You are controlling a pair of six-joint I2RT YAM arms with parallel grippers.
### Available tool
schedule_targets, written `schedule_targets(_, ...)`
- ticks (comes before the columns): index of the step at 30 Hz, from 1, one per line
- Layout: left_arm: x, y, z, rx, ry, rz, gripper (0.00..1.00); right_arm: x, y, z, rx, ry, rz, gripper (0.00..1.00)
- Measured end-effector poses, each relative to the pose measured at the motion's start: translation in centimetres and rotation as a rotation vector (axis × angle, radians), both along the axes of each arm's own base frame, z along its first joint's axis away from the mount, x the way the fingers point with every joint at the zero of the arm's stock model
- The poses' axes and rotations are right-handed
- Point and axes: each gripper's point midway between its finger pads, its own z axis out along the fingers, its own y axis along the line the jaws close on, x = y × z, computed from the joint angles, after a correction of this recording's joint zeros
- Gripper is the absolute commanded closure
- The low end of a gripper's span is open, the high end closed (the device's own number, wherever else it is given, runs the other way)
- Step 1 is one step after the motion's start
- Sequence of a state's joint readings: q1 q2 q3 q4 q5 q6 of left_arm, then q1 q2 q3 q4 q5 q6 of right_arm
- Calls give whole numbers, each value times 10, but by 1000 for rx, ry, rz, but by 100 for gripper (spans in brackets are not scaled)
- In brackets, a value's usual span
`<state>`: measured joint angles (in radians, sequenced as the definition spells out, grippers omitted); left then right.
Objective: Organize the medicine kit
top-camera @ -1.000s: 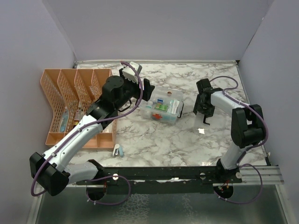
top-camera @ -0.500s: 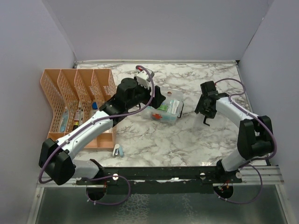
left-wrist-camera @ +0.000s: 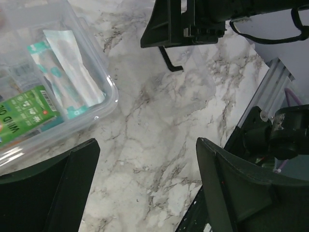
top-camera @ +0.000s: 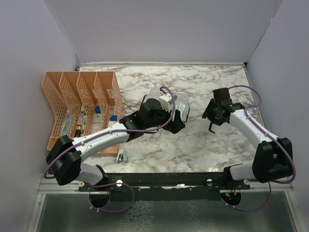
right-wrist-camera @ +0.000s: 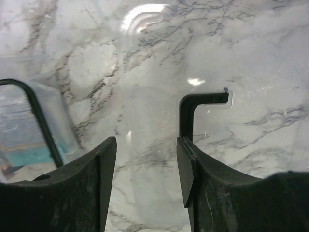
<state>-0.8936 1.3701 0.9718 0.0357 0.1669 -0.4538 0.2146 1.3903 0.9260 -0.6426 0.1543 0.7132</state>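
light: bright, even | shadows: soft | glare: on clear lid (right-wrist-camera: 145,17) | wrist views: soft foreground

White arms (top-camera: 99,139), black joints, purple cables

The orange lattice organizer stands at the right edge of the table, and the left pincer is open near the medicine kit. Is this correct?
Not quite. The orange lattice organizer stands at the left edge of the table, not the right; the top external view shows it. The rest holds: the left pincer is open near the medicine kit.
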Motion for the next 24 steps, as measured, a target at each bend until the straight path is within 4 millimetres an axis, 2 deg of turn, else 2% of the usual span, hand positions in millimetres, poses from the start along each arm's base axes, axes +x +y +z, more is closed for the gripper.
schedule_targets(6,-16,-18,-8,-34,76,-16,18,-6,14,27,111,-87,-6,50)
schedule_targets(13,-25,-32,-17,-49,145,-17,20,-19,19,42,171,-140,-2,48)
schedule_targets(17,-29,-36,-18,-54,160,-20,20,-22,16,30,149,-103,2,44)
schedule_targets(21,-35,-39,-18,-56,166,-30,20,-23,8,5,82,-16,3,41)
schedule_targets(24,-38,-40,-17,-58,165,-38,20,-23,2,-7,35,30,5,41)
